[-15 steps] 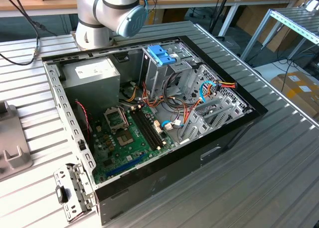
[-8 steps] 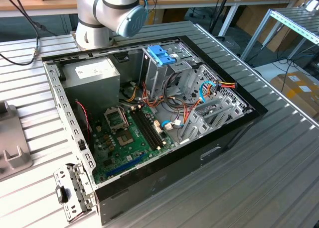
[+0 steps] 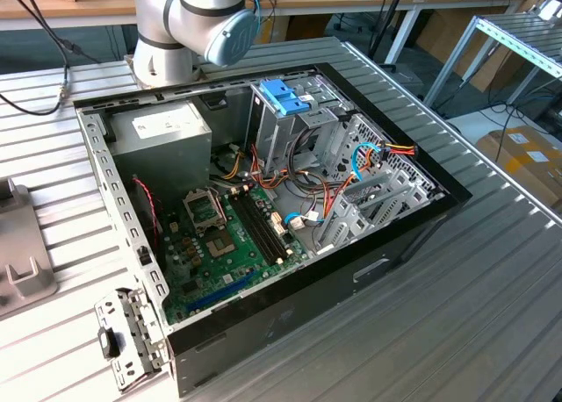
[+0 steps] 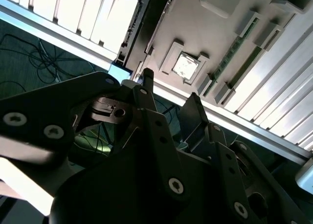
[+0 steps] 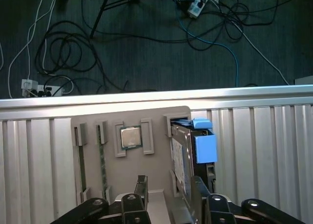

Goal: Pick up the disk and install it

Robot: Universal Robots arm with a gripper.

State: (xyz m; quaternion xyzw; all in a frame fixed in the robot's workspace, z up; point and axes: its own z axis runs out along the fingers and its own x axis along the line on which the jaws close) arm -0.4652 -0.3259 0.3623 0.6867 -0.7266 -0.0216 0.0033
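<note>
The disk point(image 5: 180, 161) stands on edge in a slot of a grey holder tray point(image 5: 157, 120); it is a silver drive with a white label and light blue rails point(image 5: 204, 145). In the first wrist view my gripper point(image 5: 168, 197) hangs well above the tray, open. One fingertip point(image 5: 142, 184) is over the tray's middle and the other point(image 5: 198, 190) is over the disk's near end, with nothing clamped between them. In the second wrist view the dark fingers point(image 4: 146, 82) stand apart in front of the tray point(image 4: 205, 33). The open computer case point(image 3: 263, 200) lies on the table in the exterior view.
The tray also holds a processor chip point(image 5: 130, 136) and memory sticks point(image 5: 102, 160). It sits near the ribbed table's edge point(image 5: 156, 98), with cables on the floor beyond. Inside the case are a blue bracket on the drive cage point(image 3: 285, 96), a grey power supply point(image 3: 163, 130) and the motherboard point(image 3: 230, 235).
</note>
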